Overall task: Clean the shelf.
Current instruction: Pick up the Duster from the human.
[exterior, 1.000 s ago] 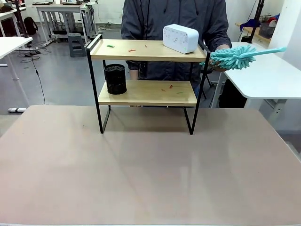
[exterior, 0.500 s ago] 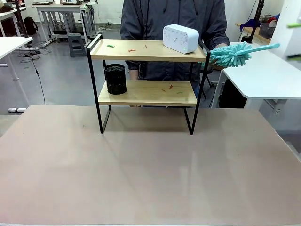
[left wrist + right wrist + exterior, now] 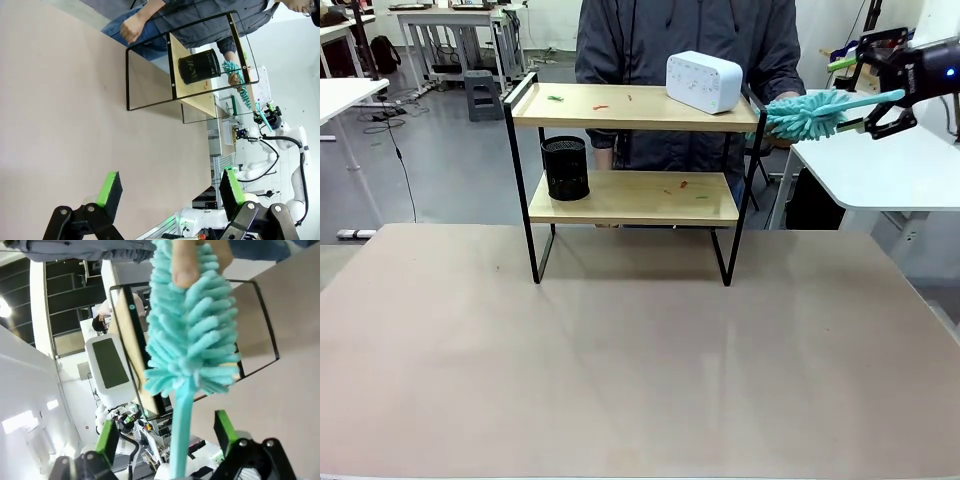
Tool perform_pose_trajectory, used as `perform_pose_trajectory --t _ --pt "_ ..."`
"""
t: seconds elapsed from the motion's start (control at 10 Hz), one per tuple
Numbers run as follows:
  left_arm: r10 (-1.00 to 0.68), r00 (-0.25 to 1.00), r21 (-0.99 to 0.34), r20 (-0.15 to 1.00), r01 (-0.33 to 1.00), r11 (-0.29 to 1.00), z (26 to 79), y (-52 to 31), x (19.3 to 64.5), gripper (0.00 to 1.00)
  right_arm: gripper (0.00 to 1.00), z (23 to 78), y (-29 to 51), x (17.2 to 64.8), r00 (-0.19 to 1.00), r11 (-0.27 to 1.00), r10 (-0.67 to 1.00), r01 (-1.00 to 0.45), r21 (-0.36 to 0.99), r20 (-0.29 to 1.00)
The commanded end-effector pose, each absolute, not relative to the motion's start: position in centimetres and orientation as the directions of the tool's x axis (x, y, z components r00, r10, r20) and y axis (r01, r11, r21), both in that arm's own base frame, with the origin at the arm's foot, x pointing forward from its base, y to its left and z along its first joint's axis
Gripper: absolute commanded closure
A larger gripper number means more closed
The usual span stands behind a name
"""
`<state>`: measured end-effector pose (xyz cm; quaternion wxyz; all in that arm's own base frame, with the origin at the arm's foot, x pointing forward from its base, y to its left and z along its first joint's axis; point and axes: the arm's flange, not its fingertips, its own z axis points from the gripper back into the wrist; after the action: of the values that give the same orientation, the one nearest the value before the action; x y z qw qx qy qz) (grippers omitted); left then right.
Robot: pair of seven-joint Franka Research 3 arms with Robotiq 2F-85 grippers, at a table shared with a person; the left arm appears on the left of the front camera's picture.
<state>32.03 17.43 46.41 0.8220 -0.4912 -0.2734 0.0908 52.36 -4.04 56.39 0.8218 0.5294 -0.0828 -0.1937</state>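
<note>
A wide brown surface stretches out in a lab room. The shelf stands at its far middle, long axis running side to side and open front facing the robot. Behind it a person holds out a teal duster by its fluffy head. The handle passes between the spread fingers of the right pincer, not yet gripped. The left pincer hangs spread and empty. Coloured scraps lie on both boards, so cleaning looks unstarted.
</note>
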Motion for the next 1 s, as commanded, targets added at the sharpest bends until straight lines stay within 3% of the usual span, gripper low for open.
perform_pose_trajectory --t 0.0,0.1,0.2,0.3,0.4,0.5,0.6,0.9 --pt "0.418 0.823 -0.857 0.386 0.152 0.492 46.5 17.4 32.1 0.00 0.00 57.2 -5.1 51.3 0.902 0.357 -0.423 0.248 0.900 -0.081" --pt "0.418 0.823 -0.857 0.386 0.152 0.492 46.5 17.4 32.1 0.00 0.00 57.1 -5.3 51.1 0.902 0.365 -0.426 0.239 0.900 -0.067" --pt "0.418 0.823 -0.857 0.386 0.152 0.492 46.5 17.4 32.1 0.00 0.58 57.2 -5.6 50.9 0.904 0.367 -0.425 0.216 0.905 -0.044" --pt "0.418 0.823 -0.857 0.386 0.152 0.492 46.5 17.4 32.1 0.00 0.58 57.2 -5.6 50.8 0.909 0.358 -0.415 0.210 0.910 -0.047" --pt "0.418 0.823 -0.857 0.386 0.152 0.492 46.5 17.4 32.1 0.00 1.00 57.1 -5.7 50.6 0.909 0.354 -0.413 0.211 0.911 -0.050" --pt "0.418 0.823 -0.857 0.386 0.152 0.492 46.5 17.4 32.1 0.00 0.63 57.0 -5.8 50.5 0.909 0.348 -0.414 0.209 0.914 -0.050" --pt "0.418 0.823 -0.857 0.386 0.152 0.492 46.5 17.4 32.1 0.00 1.00 57.0 -5.9 50.4 0.909 0.349 -0.413 0.211 0.913 -0.052" --pt "0.418 0.823 -0.857 0.386 0.152 0.492 46.5 17.4 32.1 0.00 1.00 56.9 -5.9 50.1 0.909 0.356 -0.413 0.213 0.910 -0.051"
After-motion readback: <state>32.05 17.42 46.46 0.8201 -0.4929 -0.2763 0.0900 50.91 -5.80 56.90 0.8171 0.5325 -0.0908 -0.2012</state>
